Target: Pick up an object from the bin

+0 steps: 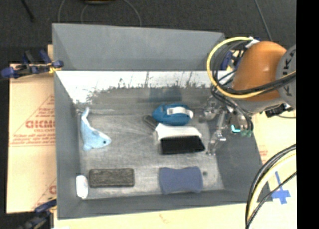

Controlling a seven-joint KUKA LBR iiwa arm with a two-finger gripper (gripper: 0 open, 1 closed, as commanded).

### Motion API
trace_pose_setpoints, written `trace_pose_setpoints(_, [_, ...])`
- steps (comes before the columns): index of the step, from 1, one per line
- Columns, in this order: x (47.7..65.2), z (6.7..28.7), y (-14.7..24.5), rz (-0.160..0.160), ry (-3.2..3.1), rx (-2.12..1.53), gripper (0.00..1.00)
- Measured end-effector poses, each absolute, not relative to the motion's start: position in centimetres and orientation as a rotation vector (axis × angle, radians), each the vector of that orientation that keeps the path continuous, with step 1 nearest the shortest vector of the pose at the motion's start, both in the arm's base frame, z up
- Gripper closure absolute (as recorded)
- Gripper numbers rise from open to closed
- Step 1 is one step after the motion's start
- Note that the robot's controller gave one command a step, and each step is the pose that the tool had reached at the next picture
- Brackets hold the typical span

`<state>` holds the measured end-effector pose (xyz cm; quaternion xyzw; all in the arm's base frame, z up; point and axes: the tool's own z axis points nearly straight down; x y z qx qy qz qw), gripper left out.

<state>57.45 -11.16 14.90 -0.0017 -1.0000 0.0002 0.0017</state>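
Orange-covered wrist (259,71) over the bin's (65,138) right edge.
End effector (222,133) beside the black-and-white block (180,140), probably targeting it; apart or together, cannot tell.

Gripper (218,132): held near the bin's (124,48) right wall, just beside the black-and-white block (180,141).
Left wall: pale blue shark (92,134) is laid alongside.

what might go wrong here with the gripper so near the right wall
The gripper sits close to the bin's right wall, so it may scrape it going down. It is beside the black-and-white block, not over it, and could push it away. The blue dispenser lies right against that block and might shift too.
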Motion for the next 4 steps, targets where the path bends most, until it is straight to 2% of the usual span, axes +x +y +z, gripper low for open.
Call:
trace_pose_setpoints(1, [57.6, 15.3, -11.1, 0.002, -3.146, -0.001, 0.00])
trace_pose_setpoints(2, [57.8, 8.1, -5.4, 0.002, -3.153, -0.011, 0.00])
trace_pose_setpoints(3, [57.7, 8.5, -4.9, 0.000, -3.145, 0.020, 0.00])
trace_pose_setpoints(4, [57.4, 10.2, -4.0, 0.000, -3.147, -0.012, 0.00])
